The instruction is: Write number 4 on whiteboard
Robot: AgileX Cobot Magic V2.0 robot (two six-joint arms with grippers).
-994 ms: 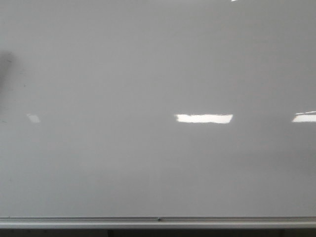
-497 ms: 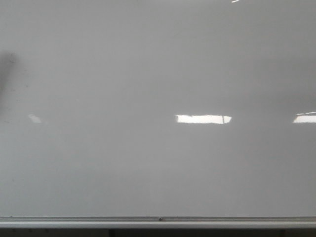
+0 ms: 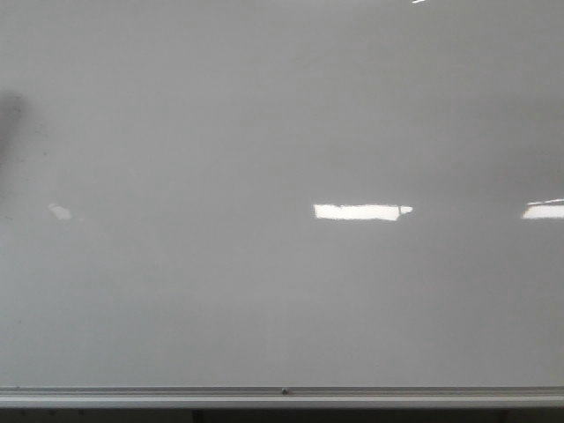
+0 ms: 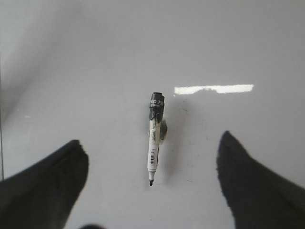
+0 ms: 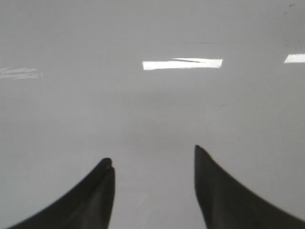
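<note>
The whiteboard [image 3: 264,132] fills the front view, pale grey and glossy; no number 4 shows on it in any view. Neither gripper shows in the front view. In the left wrist view a white marker [image 4: 154,138] with a black cap on its far end lies on the board [image 4: 95,71], its bare black tip pointing toward my left gripper. My left gripper [image 4: 151,138] is open wide and empty, its fingers on either side of the marker and well apart from it. My right gripper [image 5: 152,153] is open and empty over bare board [image 5: 152,109].
The board's silver frame edge [image 3: 282,392] runs along the near side. Bright rectangular light reflections [image 3: 361,211] lie on the board at centre right. A dark blurred shadow [image 3: 11,110] sits at the left edge.
The right end of the bright reflection has changed shape slightly. Nothing else has visibly moved.
</note>
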